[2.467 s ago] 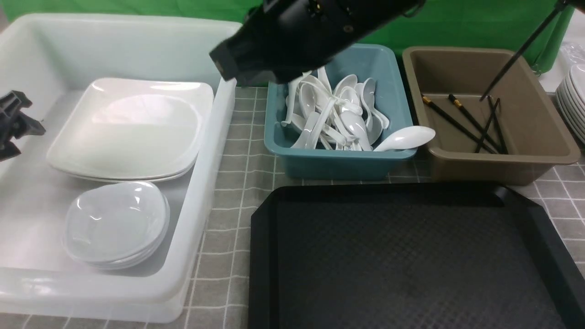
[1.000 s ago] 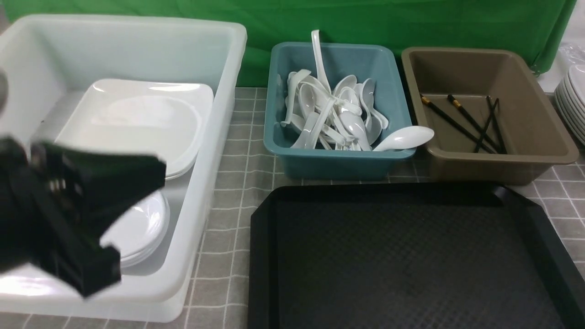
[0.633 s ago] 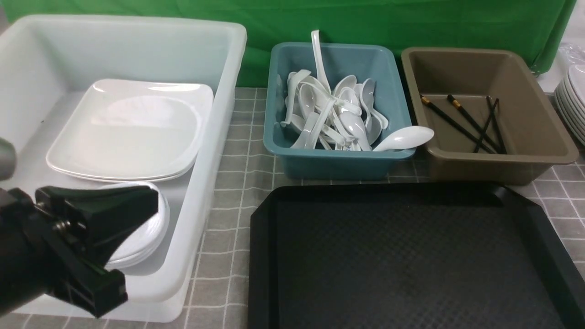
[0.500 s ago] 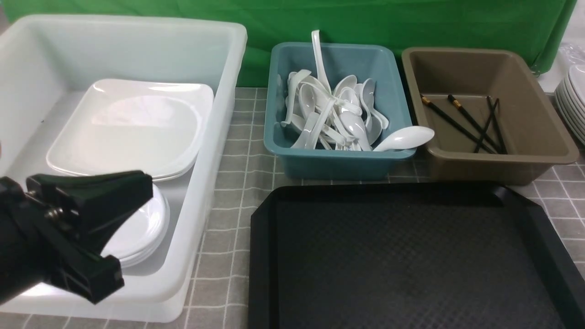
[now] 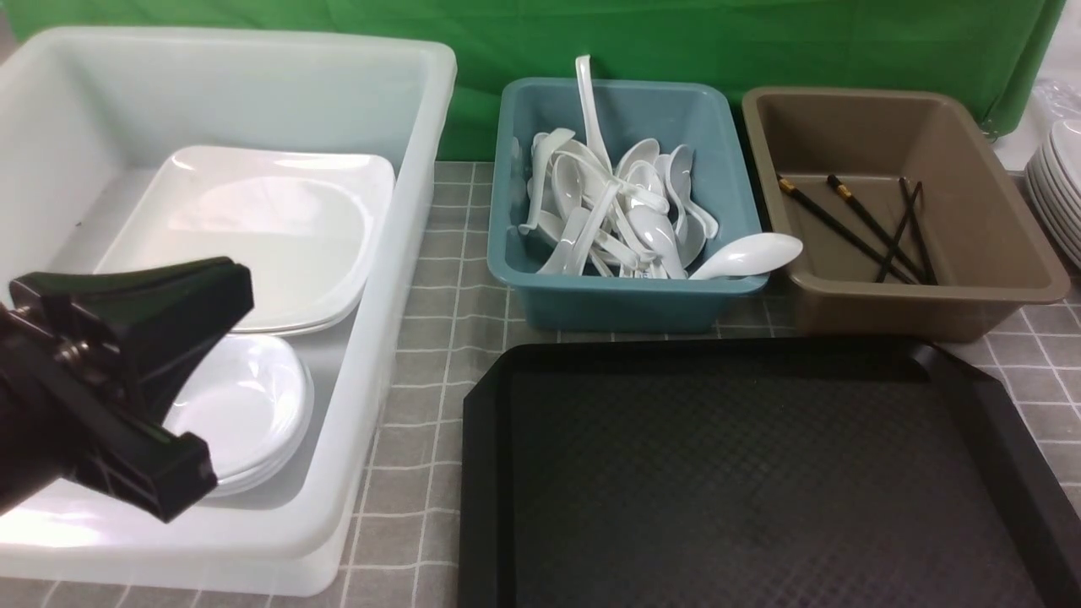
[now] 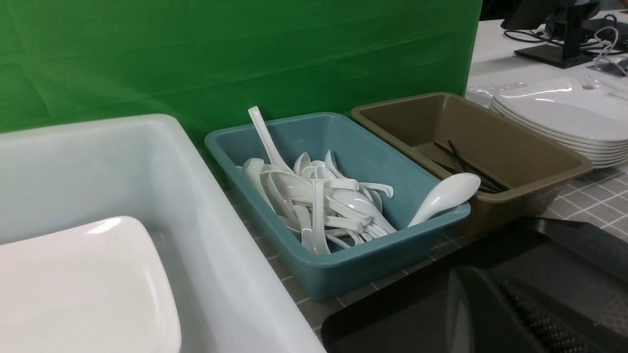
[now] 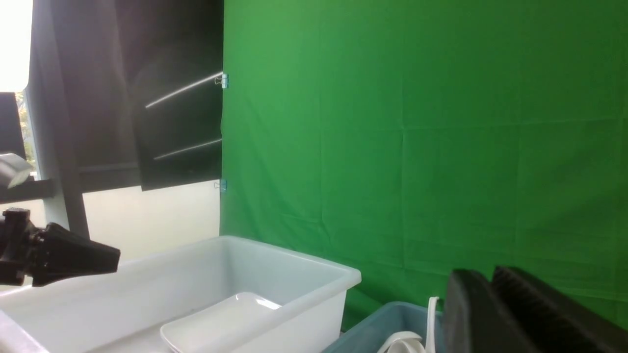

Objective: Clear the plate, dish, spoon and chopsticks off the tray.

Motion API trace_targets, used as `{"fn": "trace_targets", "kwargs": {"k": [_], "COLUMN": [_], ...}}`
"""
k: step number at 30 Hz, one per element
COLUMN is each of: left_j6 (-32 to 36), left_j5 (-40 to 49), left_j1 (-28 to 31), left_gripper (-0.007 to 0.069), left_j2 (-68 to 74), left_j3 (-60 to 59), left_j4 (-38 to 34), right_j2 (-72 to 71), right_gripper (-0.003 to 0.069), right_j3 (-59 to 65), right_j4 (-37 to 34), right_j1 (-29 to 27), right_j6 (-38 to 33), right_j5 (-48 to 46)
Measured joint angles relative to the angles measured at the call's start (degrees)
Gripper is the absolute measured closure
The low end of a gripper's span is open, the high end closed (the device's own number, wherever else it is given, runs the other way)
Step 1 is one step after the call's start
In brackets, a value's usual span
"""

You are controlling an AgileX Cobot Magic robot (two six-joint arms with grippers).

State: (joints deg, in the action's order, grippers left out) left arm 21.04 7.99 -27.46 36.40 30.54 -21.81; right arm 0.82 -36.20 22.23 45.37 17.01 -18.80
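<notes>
Well, tray (image 5: pixel 760 473): near right on my front view, and I see nothing on it.
White tub (image 5: pixel 405 279): far left; it holds the plate (image 5: pixel 279 219), on top of another like it, and nearer to me a stack of small dishes (image 5: pixel 245 414).
Plate axis: long side runs left to right, lying flat, toward the far end of the tub.
Teal tub (image 5: pixel 625 295): far centre, heaped with white spoons (image 5: pixel 616 211); one handle stands up against the far wall.
Spoon (image 5: pixel 747 253): lies across the teal tub's near right corner, bowl hanging out over the rim to the right, handle pointing down left into the pile.
Brown tub (image 5: pixel 929 295): far right, with the chopsticks (image 5: pixel 844 224) on its floor, gold ends far left, tips near right; another pair lies crossed beside them.
Round plates (image 5: pixel 1060 194): stacked at the right edge.
Left claw (image 5: pixel 181 380): over the white tub's near end, jaws together, holding nothing.
Right claw (image 7: pixel 495 309): only its fingers show at the wrist view's edge; I cannot tell how wide they stand, and nothing shows between them.
</notes>
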Motion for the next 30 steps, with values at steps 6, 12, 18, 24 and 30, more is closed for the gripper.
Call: {"fn": "trace_targets", "kwargs": {"k": [6,12,18,24,30], "left_j6": [0.0,-2.0,-17.6,-22.8,-22.9], "left_j5": [-0.1,-0.4,-1.3,-1.2,-0.1], "left_j1": [0.0,0.0,5.5,20.1,28.9], "left_gripper": [0.0624,0.0624,0.0624,0.0624,0.0624], "left_j2": [0.0,-1.0,-11.2,-26.3,-35.9], "left_j3": [0.0,-0.3,-7.0,-21.3,-30.6], "left_j4": [2.6,6.0,16.1,18.2,18.6], "right_j2": [0.0,0.0,0.0,0.0,0.0], "right_gripper": [0.0543,0.0529,0.0517,0.0515,0.0507], "right_j3": [0.0,0.0,0.0,0.0,0.0], "right_j4": [0.0,0.0,0.0,0.0,0.0], "right_j1": [0.0,0.0,0.0,0.0,0.0], "right_j6": [0.0,0.0,0.0,0.0,0.0], "right_j5": [0.1,0.1,0.1,0.1,0.1]}}
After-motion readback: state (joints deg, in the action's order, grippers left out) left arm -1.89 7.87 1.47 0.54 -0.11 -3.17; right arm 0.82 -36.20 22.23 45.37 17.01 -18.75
